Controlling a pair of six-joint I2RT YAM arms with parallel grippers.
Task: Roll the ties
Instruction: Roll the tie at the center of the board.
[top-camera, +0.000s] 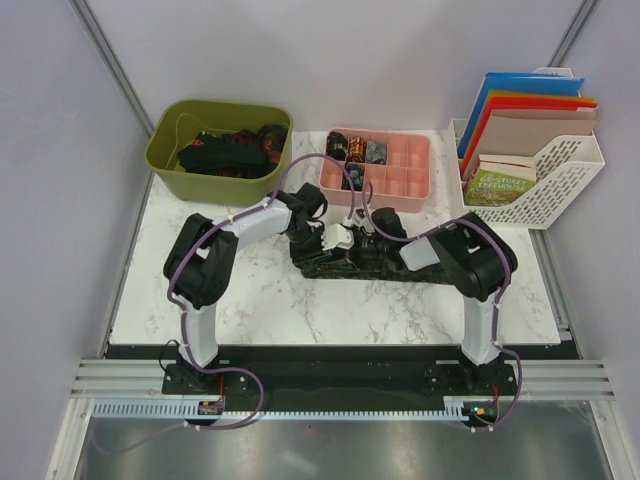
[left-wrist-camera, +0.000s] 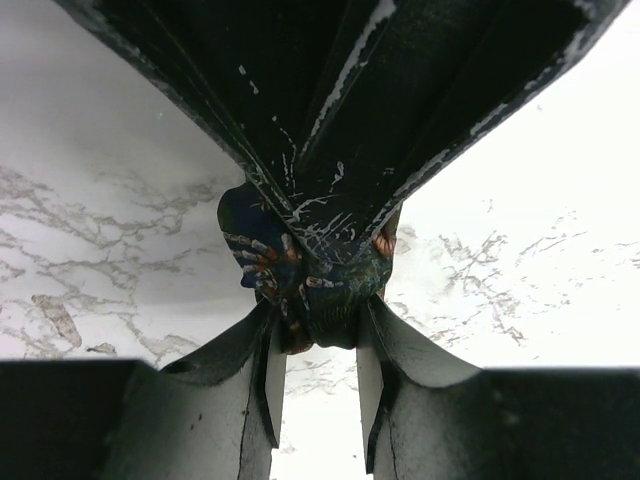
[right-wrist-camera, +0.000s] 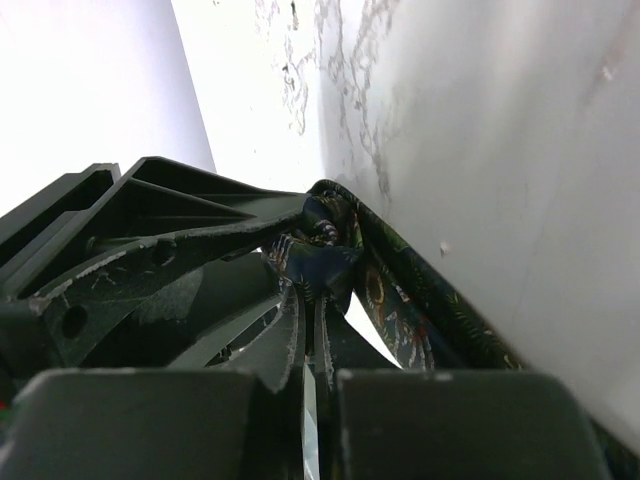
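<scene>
A dark patterned tie (top-camera: 372, 267) lies on the marble table (top-camera: 250, 300) in the middle, partly rolled at its left end. My left gripper (top-camera: 322, 232) and right gripper (top-camera: 345, 241) meet over that end. In the left wrist view the small roll (left-wrist-camera: 300, 275) sits between my left gripper's (left-wrist-camera: 318, 325) fingertips, which grip its sides. The right gripper's black fingers (left-wrist-camera: 340, 150) come down on it from above. In the right wrist view the right gripper (right-wrist-camera: 312, 300) is pinched on a fold of the tie (right-wrist-camera: 335, 262), and the loose band (right-wrist-camera: 410, 310) trails to the right.
A green bin (top-camera: 165, 160) with several unrolled ties stands at the back left. A pink compartment tray (top-camera: 408, 180) with rolled ties (top-camera: 358, 150) is behind the grippers. A white file rack (top-camera: 560, 180) with folders and a book stands at the back right.
</scene>
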